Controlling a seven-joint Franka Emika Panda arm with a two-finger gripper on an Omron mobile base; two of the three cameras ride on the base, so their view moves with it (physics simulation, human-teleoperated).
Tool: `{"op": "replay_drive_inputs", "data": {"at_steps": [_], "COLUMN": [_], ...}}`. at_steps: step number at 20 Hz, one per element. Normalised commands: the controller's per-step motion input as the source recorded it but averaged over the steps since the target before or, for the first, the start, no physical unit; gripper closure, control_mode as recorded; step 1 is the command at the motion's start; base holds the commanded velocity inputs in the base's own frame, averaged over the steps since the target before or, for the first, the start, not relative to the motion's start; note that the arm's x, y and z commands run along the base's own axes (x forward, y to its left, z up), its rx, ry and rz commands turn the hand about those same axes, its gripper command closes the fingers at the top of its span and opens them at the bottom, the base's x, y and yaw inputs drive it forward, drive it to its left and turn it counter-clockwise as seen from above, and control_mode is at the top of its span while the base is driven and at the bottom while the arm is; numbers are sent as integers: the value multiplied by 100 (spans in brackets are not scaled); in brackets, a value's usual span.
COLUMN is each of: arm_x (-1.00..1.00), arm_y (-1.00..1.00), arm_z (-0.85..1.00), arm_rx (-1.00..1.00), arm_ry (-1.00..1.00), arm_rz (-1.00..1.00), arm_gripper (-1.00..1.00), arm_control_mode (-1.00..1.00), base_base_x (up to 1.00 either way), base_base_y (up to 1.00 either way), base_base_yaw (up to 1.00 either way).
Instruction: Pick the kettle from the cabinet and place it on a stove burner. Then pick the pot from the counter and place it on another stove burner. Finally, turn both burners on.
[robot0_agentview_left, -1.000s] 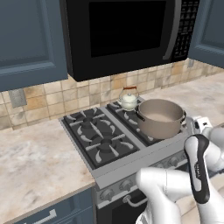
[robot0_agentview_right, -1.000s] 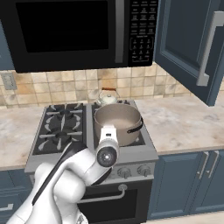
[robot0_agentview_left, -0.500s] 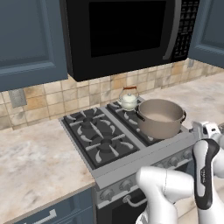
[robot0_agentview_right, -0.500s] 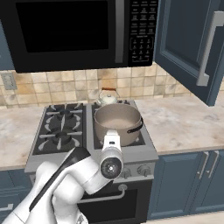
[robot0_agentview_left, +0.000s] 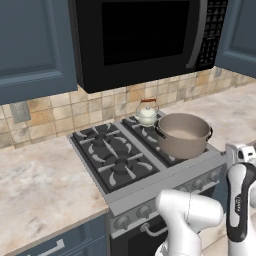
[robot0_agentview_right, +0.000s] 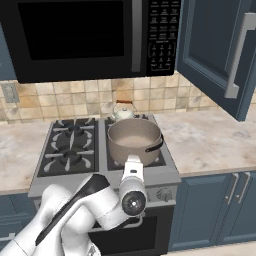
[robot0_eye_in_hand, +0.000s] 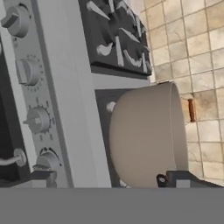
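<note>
The black four-burner stove (robot0_agentview_right: 75, 150) carries both vessels on its right-hand grates, with the silver panel of knobs (robot0_eye_in_hand: 37, 120) along its front edge as the next thing to be worked, in all likelihood. The pot (robot0_agentview_right: 134, 141), wide and taupe-grey, sits on the front right burner; its pale interior looks empty in both base views. It reads as rigid, smooth-walled metal and probably heavy for its size, so a hold on the rim or one of its black loop handles (robot0_agentview_right: 154, 147) would seem safer than the curved wall. Behind it on the rear right burner stands the kettle (robot0_agentview_left: 147, 113), small, cream-white and lidded, so its contents cannot be seen. It is likely light, and its wire arch with the wooden bar is the natural place to take hold. The gripper (robot0_eye_in_hand: 109, 183) hangs low in front of the stove, close to the knobs; the jaws stand apart, holding nothing. The knobs look small, round and possibly slick
</note>
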Motion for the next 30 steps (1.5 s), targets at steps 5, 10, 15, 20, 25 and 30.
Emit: {"op": "replay_drive_inputs", "data": {"at_steps": [5, 10, 15, 20, 25, 30], "arm_x": [-3, -12, -5, 0, -2, -3], "arm_y": [-9, -10, -1, 0, 0, 0], "arm_z": [-21, -12, -14, -14, -16, -19], "arm_rx": [15, 10, 13, 15, 13, 10], "arm_ry": [0, 1, 0, 0, 1, 6], "arm_rz": [-2, 0, -2, -4, -3, -2], "arm_gripper": [-100, -100, -100, -100, -100, -100], "arm_control_mode": [-100, -100, -100, -100, -100, -100], "base_base_x": [0, 0, 0, 0, 0, 0], "base_base_y": [0, 0, 0, 0, 0, 0], "base_base_yaw": [0, 0, 0, 0, 0, 0]}}
